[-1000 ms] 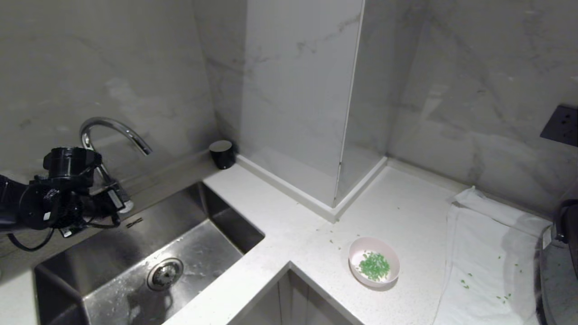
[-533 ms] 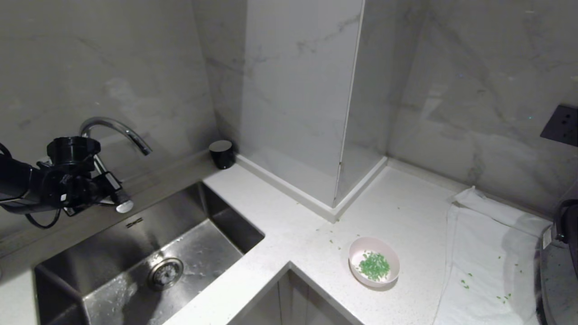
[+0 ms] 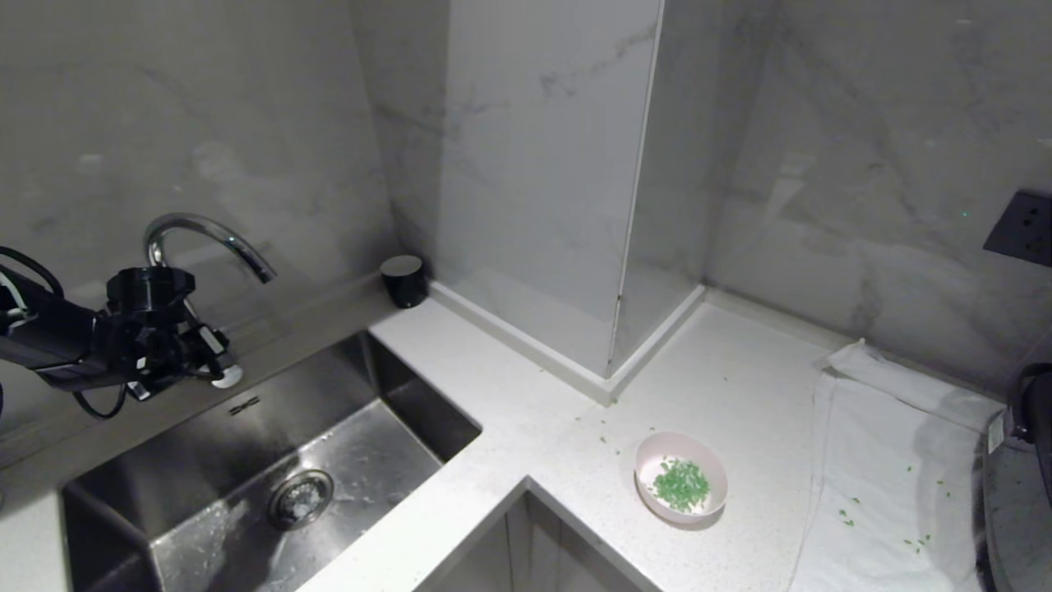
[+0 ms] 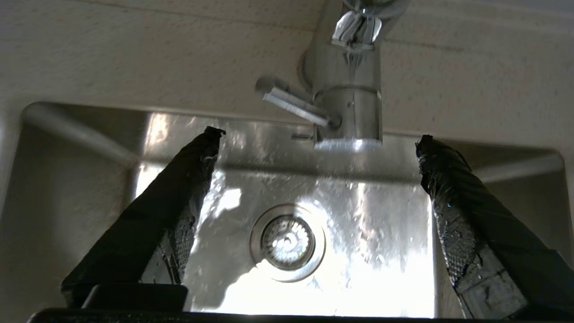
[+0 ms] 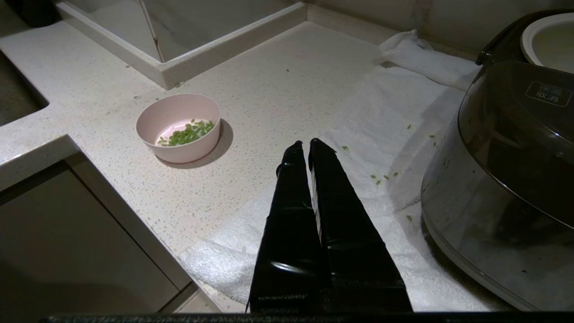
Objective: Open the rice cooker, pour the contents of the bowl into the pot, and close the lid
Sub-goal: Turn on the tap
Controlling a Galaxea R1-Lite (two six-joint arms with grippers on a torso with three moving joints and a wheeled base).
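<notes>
The left gripper [image 4: 316, 137] has swung toward the faucet [image 3: 205, 238] — jaws spread wide.

The left arm [image 3: 49, 349] reaches in from the left side, its dark forearm held roughly level with cables looping off the wrist. At its end the left gripper [image 4: 316, 139] has its jaws spread wide; the two black, tape-wrapped fingers [image 4: 188, 179] stand far apart and hold nothing between them. The textured inner pads glisten as if wet. The right gripper [image 5: 308, 146] hangs low on the right side, pointing forward and down. Its jaws are pressed together, the two glossy black fingers [image 5: 291, 197] lying side by side with only a thin seam between them, holding nothing.
</notes>
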